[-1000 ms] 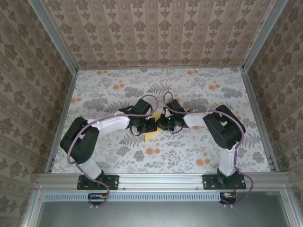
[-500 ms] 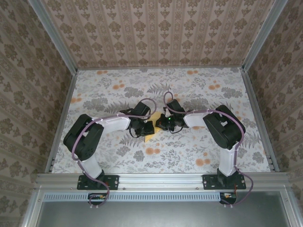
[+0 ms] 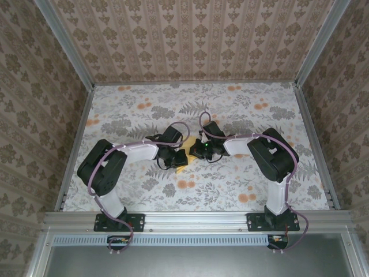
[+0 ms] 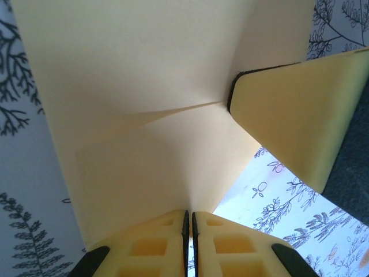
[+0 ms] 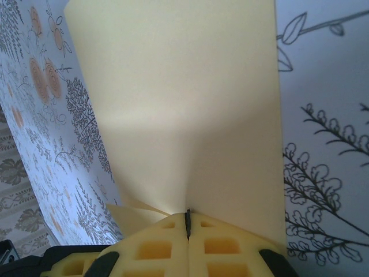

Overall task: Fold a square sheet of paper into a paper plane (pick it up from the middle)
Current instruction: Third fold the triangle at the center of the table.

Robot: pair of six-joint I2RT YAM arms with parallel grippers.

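– Left gripper (image 4: 188, 222) first: we read its pads as slightly open at the near edge of the square sheet of paper (image 4: 144, 86), with a small gap showing between them.

– And the right gripper (image 5: 187, 219)?

– Pinched shut, with the same sheet running straight into its closed pads. From the left wrist we also see one right finger (image 4: 288, 115) pressing on the paper just where a crease ends.

– So which step do we call this?

– Mid-fold, we'd say. One crease is in, slanting across the sheet from that finger, but nothing looks like a dart yet. We judge the task well short of done.

– Where does the paper sit?

– At the middle of the table (image 3: 230, 115), between the two wrists, which nearly meet over it. From above, a yellow corner pokes out on the near side of the left wrist. We cannot tell whether the sheet lies flat or is lifted off the floral cloth.

– What does the next move call for?

– One side should anchor while the other carries its flap over to the crease line, then presses it down. Once both ends are held, pulling apart could tear it.

– How does it look?

– Plain pale yellow, thin, smooth, gently bowed between the grippers.
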